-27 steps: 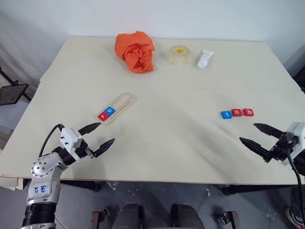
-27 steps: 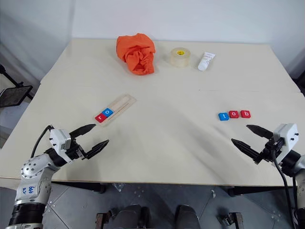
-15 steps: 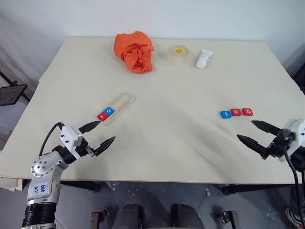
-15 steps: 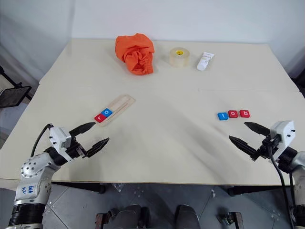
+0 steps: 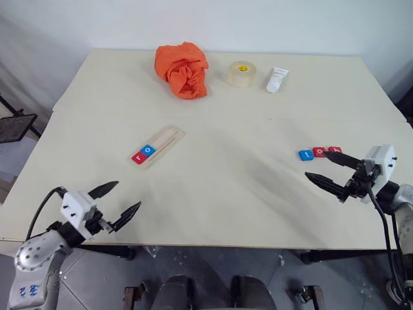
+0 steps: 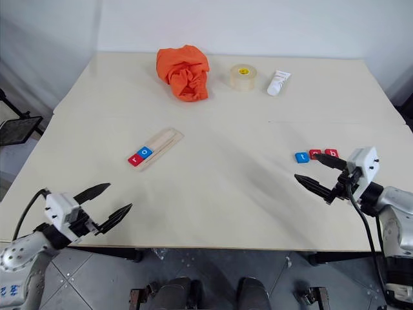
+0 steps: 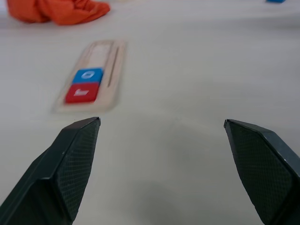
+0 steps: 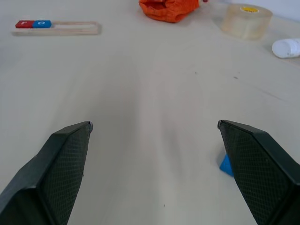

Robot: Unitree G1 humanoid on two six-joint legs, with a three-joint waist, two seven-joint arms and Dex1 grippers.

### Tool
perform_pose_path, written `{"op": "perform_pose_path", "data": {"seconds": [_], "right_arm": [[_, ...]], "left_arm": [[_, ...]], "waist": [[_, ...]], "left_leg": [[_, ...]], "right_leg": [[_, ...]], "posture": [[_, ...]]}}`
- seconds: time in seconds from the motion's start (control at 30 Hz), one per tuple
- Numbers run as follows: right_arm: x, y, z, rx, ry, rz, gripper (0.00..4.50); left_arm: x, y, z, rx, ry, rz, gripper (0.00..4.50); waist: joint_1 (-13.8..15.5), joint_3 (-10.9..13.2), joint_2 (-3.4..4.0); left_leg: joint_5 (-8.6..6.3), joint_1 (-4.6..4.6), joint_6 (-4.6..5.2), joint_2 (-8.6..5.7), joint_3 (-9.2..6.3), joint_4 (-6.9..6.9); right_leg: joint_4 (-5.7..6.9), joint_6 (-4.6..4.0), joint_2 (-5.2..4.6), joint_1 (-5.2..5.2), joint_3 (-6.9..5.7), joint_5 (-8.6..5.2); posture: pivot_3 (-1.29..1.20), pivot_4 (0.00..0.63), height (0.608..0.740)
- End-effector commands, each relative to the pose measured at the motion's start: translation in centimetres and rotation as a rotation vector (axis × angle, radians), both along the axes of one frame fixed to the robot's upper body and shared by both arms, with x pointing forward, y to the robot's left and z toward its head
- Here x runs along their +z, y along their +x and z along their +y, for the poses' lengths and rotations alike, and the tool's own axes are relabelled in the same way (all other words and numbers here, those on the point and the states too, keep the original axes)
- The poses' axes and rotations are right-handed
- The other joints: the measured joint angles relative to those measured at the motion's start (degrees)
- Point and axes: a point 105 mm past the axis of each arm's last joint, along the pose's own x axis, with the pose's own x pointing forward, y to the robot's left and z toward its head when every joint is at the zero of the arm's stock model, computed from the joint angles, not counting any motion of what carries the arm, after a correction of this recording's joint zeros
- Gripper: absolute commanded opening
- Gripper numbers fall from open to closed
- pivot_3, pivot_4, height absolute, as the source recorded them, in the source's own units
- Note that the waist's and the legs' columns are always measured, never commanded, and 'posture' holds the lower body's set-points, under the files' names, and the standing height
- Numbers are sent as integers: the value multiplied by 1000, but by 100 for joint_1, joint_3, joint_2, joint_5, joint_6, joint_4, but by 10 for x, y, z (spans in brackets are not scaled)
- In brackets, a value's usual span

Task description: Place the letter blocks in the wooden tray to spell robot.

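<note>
The right gripper (image 5: 326,169) gapes wide just beside the blue t block (image 5: 306,155); the left gripper (image 5: 116,202) gapes short of the wooden tray (image 5: 159,146).

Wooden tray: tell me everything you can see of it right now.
The wooden tray is a long, narrow, shallow strip of pale wood with a thin raised rim, lying flat and diagonal on the table. Its near end holds a red r block and a blue o block, side by side; the rest is unfilled. Nothing else touches it.
</note>
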Motion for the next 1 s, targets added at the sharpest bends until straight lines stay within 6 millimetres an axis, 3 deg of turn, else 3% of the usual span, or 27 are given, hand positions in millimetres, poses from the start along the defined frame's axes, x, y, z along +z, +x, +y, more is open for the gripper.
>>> {"op": "perform_pose_path", "data": {"seconds": [0.03, 0.3, 0.5, 1.0], "right_arm": [[10, 7, 7, 36, -9, -48, 4479], [18, 11, 23, 100, -19, -86, 4479], [21, 6, 33, 141, -31, -102, 4479], [20, -1, 32, 147, -43, -91, 4479]], "left_arm": [[8, 8, 13, 84, 40, 23, 4500], [27, 48, 6, 51, 66, 52, 4500], [43, 95, -3, 28, 123, 156, 4500], [41, 145, -34, -36, 196, 378, 4500]], "waist": [[14, 1, 2], [57, 1, 3], [116, 6, 3], [121, 17, -12]], "left_leg": [[0, 0, 0, 0, -1, 2], [0, -3, 0, -4, -4, -1], [2, -4, -4, -4, -2, 5], [2, -11, -4, -7, 4, 3]], "right_leg": [[0, 0, 0, 2, 0, 0], [10, 0, 7, -4, -6, 0], [23, 0, 17, -8, -13, 0], [42, 1, 22, -28, -12, 0]], "posture": [[0, 150, 740], [0, 150, 740], [0, 150, 740], [0, 150, 740]]}}
